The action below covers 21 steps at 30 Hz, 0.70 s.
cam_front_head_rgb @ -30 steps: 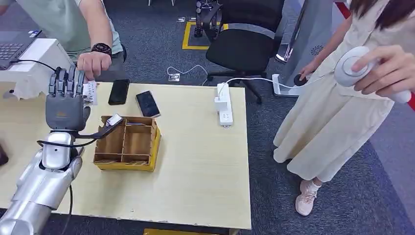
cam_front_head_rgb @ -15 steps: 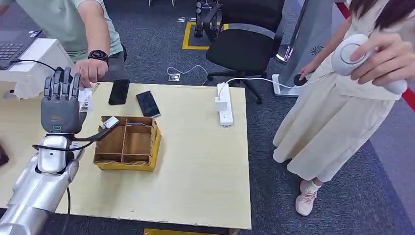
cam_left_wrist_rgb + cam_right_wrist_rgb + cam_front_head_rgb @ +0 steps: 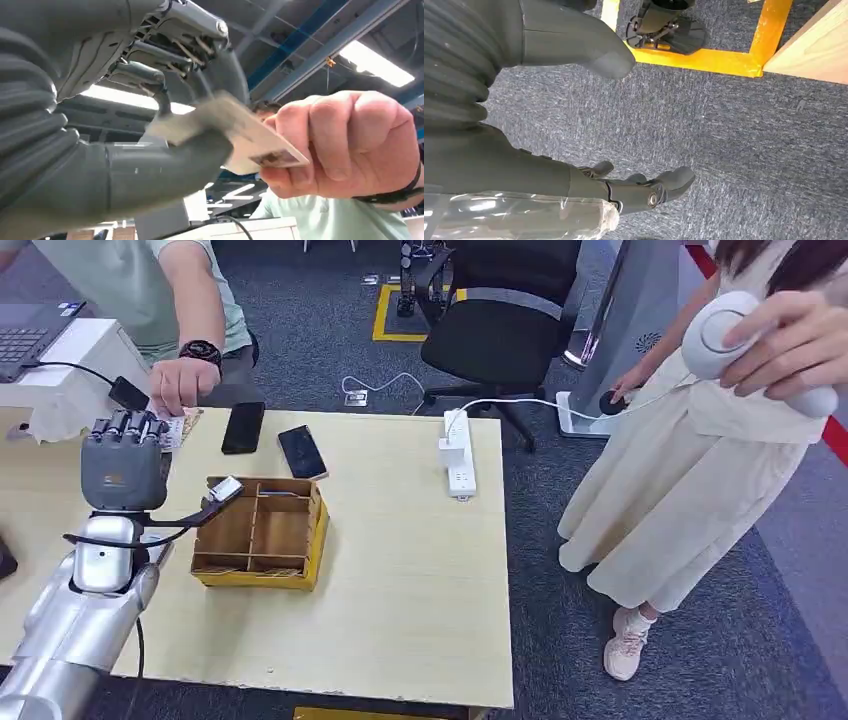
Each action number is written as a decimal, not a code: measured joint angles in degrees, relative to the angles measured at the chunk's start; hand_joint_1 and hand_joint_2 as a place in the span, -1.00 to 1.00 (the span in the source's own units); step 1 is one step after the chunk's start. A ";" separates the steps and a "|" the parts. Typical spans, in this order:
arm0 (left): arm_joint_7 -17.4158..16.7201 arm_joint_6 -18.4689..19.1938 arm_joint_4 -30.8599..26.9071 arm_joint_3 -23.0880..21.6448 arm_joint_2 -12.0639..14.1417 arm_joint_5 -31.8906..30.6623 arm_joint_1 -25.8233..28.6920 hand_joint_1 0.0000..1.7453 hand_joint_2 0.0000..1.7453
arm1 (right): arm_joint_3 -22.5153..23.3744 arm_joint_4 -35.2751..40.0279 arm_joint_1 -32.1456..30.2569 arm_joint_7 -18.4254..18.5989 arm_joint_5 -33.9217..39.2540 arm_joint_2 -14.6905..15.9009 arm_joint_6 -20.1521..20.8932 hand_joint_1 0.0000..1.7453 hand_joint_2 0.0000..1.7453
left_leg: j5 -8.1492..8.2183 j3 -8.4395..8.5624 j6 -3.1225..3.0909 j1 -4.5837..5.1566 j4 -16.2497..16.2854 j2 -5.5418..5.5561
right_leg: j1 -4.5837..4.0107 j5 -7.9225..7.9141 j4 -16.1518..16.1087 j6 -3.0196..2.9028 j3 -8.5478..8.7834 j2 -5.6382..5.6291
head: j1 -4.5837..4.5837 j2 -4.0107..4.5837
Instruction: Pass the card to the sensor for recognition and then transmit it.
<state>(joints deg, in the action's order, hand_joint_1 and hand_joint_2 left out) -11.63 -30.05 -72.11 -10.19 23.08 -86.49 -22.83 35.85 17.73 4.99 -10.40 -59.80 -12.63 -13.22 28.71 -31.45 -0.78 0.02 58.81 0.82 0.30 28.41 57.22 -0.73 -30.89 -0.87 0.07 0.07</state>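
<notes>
Left hand [image 3: 124,462] is raised over the far left part of the table [image 3: 400,570], fingers curled down over the near end of the card [image 3: 172,430]. The left wrist view shows the card [image 3: 235,135] blurred, lying between the thumb [image 3: 165,165] and the fingers [image 3: 150,75], so the hand grips it. A person's hand [image 3: 180,385], with a dark watch [image 3: 200,349] on the wrist, pinches the far end of the same card; both hands are on it at once.

Right hand [image 3: 574,150] hangs over grey carpet [image 3: 734,130] with fingers loosely apart and nothing in them, so it is open.

A wooden tray with compartments [image 3: 262,532] sits on the table just right of the left hand. Two dark phones [image 3: 242,427] [image 3: 301,451] lie beyond the tray, near the far edge. A white power strip [image 3: 457,452] lies toward the table's far right edge. A second person in a pale dress [image 3: 680,470] stands to the right of the table, holding a white controller [image 3: 712,345]
</notes>
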 joint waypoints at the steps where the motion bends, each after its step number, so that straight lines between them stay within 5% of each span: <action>1: 0.07 -0.17 0.00 0.06 0.00 0.00 -0.12 1.00 1.00 | -0.02 -0.04 0.02 -0.04 0.13 0.02 0.00 -1.00 1.00 | 0.00 0.00 0.00 0.00 0.00 0.00 | 0.00 0.00 0.00 0.00 0.00 0.00 | 0.02 -0.02; 21: 3.13 -2.23 0.02 1.38 -0.09 0.00 -0.80 1.00 1.00 | 0.00 -0.72 0.06 -0.22 1.62 0.26 -1.03 -1.00 1.00 | 0.00 0.00 0.00 0.00 0.00 0.00 | 0.00 0.00 0.00 0.00 0.00 0.00 | 0.02 0.00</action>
<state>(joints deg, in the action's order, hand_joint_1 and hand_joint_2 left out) -8.50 -32.28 -72.08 -8.81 22.99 -86.49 -23.62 35.85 17.00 5.05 -10.62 -58.18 -12.37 -14.25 28.71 -31.45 -0.78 0.02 58.81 0.81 0.30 28.41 57.22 -0.73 -30.89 -0.87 0.09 0.07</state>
